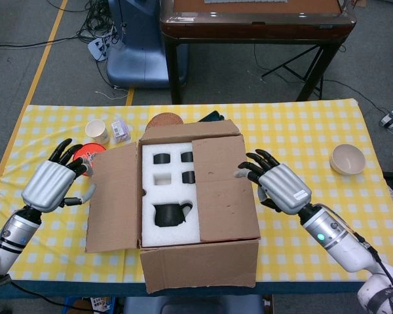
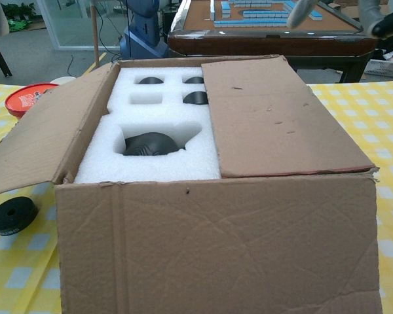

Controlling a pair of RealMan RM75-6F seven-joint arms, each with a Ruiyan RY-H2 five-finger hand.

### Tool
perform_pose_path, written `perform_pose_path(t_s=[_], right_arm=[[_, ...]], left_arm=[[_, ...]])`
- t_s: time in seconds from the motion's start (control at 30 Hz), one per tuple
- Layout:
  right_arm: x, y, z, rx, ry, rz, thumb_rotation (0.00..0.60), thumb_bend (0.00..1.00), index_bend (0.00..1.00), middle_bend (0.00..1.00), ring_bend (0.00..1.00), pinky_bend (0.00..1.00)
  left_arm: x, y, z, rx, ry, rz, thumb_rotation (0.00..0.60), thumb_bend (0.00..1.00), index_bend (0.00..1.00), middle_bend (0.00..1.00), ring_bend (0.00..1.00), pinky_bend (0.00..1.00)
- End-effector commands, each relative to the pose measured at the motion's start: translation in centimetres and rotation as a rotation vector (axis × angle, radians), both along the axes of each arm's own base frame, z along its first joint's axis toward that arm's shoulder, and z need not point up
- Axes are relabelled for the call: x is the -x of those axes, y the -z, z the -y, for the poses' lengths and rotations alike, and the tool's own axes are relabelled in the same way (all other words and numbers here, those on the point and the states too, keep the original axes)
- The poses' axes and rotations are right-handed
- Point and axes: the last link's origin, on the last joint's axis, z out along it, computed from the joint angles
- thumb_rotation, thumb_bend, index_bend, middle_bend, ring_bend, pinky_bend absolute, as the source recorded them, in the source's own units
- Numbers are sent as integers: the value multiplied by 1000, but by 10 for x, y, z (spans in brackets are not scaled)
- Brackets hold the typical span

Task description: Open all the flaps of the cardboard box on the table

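Note:
The cardboard box stands mid-table. Its left flap lies spread out to the left, the front flap hangs down, and the back flap leans away. The right flap still lies flat over the box's right half, also seen as right flap. White foam inside holds a black teapot and small cups. My left hand hovers open just left of the left flap, holding nothing. My right hand is at the right flap's outer edge, fingers partly curled; whether it touches the flap is unclear.
A red dish, paper cup and small packet sit behind the left flap. A black puck lies by the box's left side. A beige bowl is far right. A dark table stands behind.

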Motion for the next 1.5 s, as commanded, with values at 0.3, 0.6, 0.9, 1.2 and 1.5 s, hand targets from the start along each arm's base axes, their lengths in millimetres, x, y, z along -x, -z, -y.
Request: perform_pose_path(t_s=[0.3,0.6,0.9,1.2,1.5], right_arm=[[-54,66,25,-125,-128,-88,600,1000,261,248,75,36],[-71,97,32,-134,-178,-150,600,1000,316,264,75,36],[-72,112,32,-136,-197,-207,600,1000,333,270,76,36],[-66,114,31,-131,-193,-235,600,1000,353,289,76,36],[-54,109,30,-122,-174,-247,600,1000,395,344,79,36]], left_arm=[[19,3,10,8,-39,30,103,425,531,378,120,0],[32,2,15,21,-63,26,100,425,531,378,120,0],[38,4,18,34,-67,26,104,426,531,378,120,0],[38,8,15,39,-65,22,103,425,531,378,120,0],[38,11,14,44,-65,24,105,425,531,378,120,0]])
